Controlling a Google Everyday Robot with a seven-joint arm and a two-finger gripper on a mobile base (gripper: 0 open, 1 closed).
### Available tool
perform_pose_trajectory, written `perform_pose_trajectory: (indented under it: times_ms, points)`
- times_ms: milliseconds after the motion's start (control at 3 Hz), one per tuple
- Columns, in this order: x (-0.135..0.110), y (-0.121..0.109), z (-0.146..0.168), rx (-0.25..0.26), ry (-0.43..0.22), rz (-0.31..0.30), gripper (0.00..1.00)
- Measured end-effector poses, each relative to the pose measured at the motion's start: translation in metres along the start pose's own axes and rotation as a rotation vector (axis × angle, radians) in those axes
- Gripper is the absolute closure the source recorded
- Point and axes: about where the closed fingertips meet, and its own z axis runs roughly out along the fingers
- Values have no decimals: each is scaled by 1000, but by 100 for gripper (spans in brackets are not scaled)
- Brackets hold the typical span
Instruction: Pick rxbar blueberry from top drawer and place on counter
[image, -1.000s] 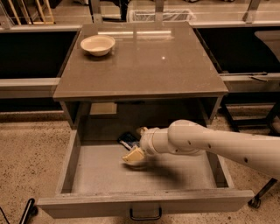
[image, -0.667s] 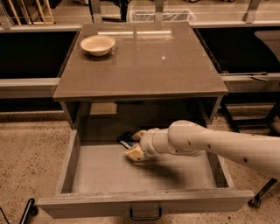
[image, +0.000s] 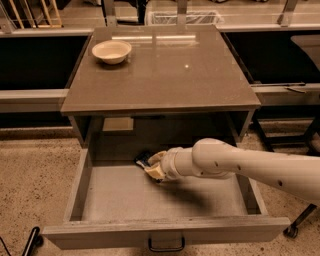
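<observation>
The top drawer (image: 115, 200) is pulled open below the counter (image: 165, 75); its dark handle (image: 166, 245) shows at the front. The rxbar blueberry (image: 142, 160), dark with a bit of white, lies on the drawer floor near the back, left of middle. My gripper (image: 151, 167) reaches into the drawer from the right on the white arm (image: 240, 167). It is right at the bar's right end and covers part of it. The bar's near half is hidden behind the gripper.
A tan bowl (image: 111, 51) stands on the counter's back left corner. Long pale shelf rails (image: 30, 95) run on both sides of the cabinet. A wire basket (image: 185, 17) stands behind the counter. The floor (image: 30, 185) is speckled.
My gripper has stayed where it was in the drawer, closing on the bar; the bar has stayed in place.
</observation>
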Motion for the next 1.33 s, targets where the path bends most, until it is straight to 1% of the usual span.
perform_pose_trajectory:
  times_ms: [333,667,1000,1333]
  points:
    - [-7,3,-3,-19,-15,-19,94]
    - [-16,7,-8,-41,-33,-47,70]
    - [-23,12,-13,-59,-45,-72,73]
    - [-31,16,-20,-82,-57,-106,96]
